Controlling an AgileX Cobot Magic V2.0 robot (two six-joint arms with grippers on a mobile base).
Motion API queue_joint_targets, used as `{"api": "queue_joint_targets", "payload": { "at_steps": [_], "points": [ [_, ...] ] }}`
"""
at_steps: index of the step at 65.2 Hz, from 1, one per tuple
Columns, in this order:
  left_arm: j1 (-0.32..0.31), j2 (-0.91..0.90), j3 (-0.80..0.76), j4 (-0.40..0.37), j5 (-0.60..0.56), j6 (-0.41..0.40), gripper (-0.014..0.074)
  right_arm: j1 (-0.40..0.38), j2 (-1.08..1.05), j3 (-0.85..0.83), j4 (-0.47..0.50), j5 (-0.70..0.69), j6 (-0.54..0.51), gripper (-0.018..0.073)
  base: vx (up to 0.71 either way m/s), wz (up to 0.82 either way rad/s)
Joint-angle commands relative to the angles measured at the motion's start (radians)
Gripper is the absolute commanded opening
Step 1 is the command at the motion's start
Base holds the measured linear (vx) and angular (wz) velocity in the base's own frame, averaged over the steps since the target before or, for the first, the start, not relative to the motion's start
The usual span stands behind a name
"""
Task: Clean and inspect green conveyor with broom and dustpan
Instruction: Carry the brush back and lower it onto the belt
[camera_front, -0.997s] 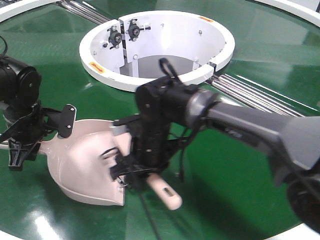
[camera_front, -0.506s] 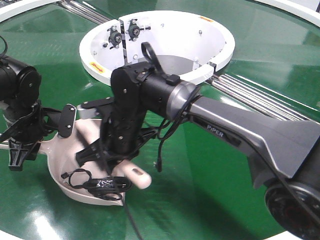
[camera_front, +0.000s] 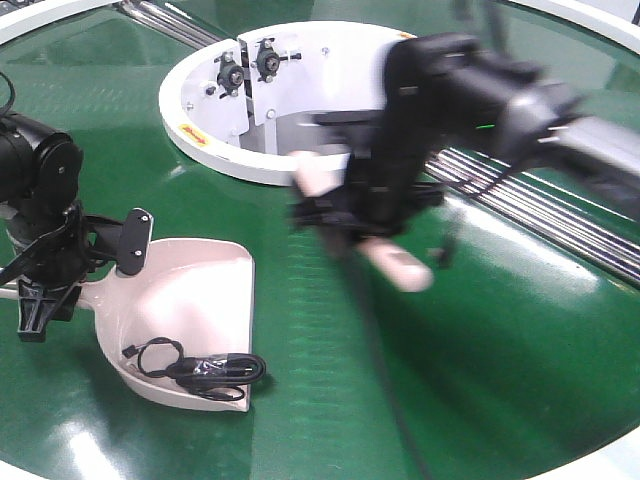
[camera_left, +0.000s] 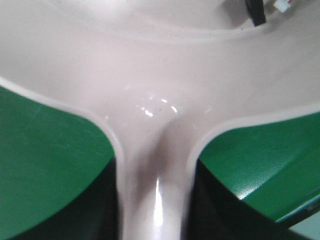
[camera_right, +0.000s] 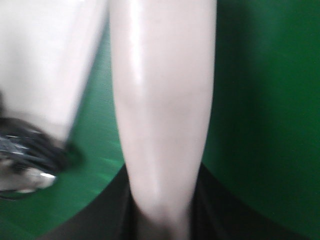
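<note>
The beige dustpan (camera_front: 195, 295) rests on the green conveyor (camera_front: 480, 350) at the left, with a black coiled cable (camera_front: 200, 368) inside near its lip. My left gripper (camera_front: 55, 290) is shut on the dustpan's handle (camera_left: 155, 195), which fills the gap between its dark fingers in the left wrist view. My right gripper (camera_front: 362, 222), blurred by motion, holds the beige broom (camera_front: 398, 264) above the belt in front of the hub. Seen from the right wrist, the broom (camera_right: 162, 100) runs straight out from the shut gripper (camera_right: 162, 220). Its bristles are hidden.
The white ring-shaped hub (camera_front: 200, 145) stands at the back centre. Silver rails (camera_front: 540, 205) cross the belt to the right, just behind the right arm. A white outer rim (camera_front: 590, 15) curves along the far edge. The dustpan (camera_right: 45, 60) and cable (camera_right: 25, 150) show at the right wrist view's left.
My right arm has swung the broom up and to the right, away from the dustpan toward the hub. The black cable now lies uncovered in the dustpan. The left arm has not moved.
</note>
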Motion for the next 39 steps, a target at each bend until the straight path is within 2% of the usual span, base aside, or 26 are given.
{"api": "queue_joint_targets", "payload": {
  "at_steps": [1, 6, 20, 30, 39],
  "points": [
    [-0.006, -0.049, -0.026, -0.006, -0.009, -0.013, -0.0006, -0.078, -0.135, 0.098, -0.018, -0.014, -0.025, -0.0004, 0.00, 0.00],
    [-0.006, -0.049, -0.026, -0.006, -0.009, -0.013, -0.0006, -0.139, -0.205, 0.210, -0.015, -0.082, -0.036, -0.0004, 0.00, 0.00],
    [-0.006, -0.049, -0.026, -0.006, -0.009, -0.013, -0.0006, -0.245, -0.349, 0.477, -0.016, -0.231, -0.066, -0.0004, 0.00, 0.00],
    [-0.006, -0.049, -0.026, -0.006, -0.009, -0.013, -0.0006, -0.258, -0.365, 0.610, -0.031, -0.291, -0.066, -0.0004, 0.00, 0.00],
    [-0.006, -0.049, -0.026, -0.006, -0.009, -0.013, -0.0006, -0.254, -0.353, 0.662, -0.063, -0.304, -0.066, -0.0004, 0.00, 0.00]
  ]
}}
